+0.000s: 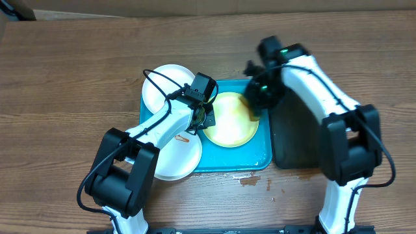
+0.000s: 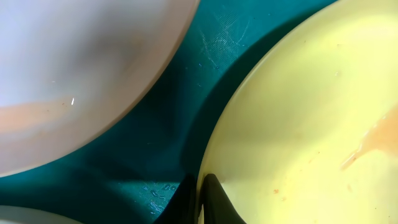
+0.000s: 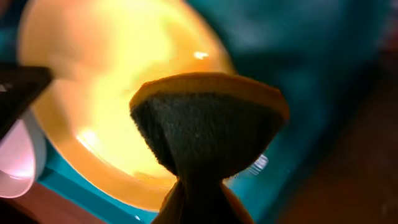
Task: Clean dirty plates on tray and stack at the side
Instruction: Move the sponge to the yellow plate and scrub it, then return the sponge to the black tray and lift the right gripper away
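The pale yellow-green plate point(image 1: 231, 120) lies in the turquoise tray point(image 1: 260, 159). My left gripper point(image 1: 207, 116) is shut on its left rim; the left wrist view shows the fingers point(image 2: 200, 199) pinching the plate's edge point(image 2: 311, 112); an orange smear lies farther in. My right gripper point(image 1: 257, 97) is above the plate's right rim, shut on a dark sponge with a yellow edge point(image 3: 208, 130), held over the plate point(image 3: 112, 74). One white plate point(image 1: 166, 88) overlaps the tray's upper left corner. Another white plate point(image 1: 179, 156), with an orange smear, overlaps the lower left corner.
A narrow black tray point(image 1: 296, 140) lies right of the turquoise tray. A small brown spill point(image 1: 250, 180) marks the wooden table in front of the tray. The left wrist view shows the tray floor point(image 2: 168, 137) between the white plate point(image 2: 74, 74) and the yellow-green one.
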Controlling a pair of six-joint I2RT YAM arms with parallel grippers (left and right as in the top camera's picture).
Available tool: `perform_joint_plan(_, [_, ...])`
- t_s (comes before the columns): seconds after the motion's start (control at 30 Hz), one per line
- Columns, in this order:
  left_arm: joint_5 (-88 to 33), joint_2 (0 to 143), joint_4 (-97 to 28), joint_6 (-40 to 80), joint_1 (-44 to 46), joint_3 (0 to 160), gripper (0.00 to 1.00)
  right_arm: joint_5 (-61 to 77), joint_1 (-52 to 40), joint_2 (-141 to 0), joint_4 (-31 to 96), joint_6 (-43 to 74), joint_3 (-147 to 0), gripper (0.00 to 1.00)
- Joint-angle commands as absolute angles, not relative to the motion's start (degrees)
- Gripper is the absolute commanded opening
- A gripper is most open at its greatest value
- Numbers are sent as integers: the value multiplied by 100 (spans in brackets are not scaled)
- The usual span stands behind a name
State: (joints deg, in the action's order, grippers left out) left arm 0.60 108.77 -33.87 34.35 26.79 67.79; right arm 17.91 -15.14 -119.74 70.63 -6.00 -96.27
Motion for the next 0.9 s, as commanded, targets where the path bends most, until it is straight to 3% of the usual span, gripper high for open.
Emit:
perform_joint_plan(0.0, [36, 10940, -3417, 3323, 2665, 6764, 6, 1806, -998, -11754, 7262, -600, -9725, 4])
perform_joint_plan(0.23, [34, 10940, -3420, 3323, 2665, 6764, 8, 1774, -200, -11754, 7730, -462, -9594, 4])
perform_joint_plan(0.33, [36, 10940, -3417, 3321, 2665, 6764, 8, 980, -25, -11754, 7730, 158, -9349, 4])
perform_joint_plan(0.8, [34, 10940, -3400, 3321, 2665, 6764, 10, -80, 1, -11754, 7666, 1094, -8534, 4])
perform_joint_plan(0.87, [34, 10940, -3400, 3323, 2665, 6764, 11, -78, 1, -11754, 7662, 1096, -8534, 10])
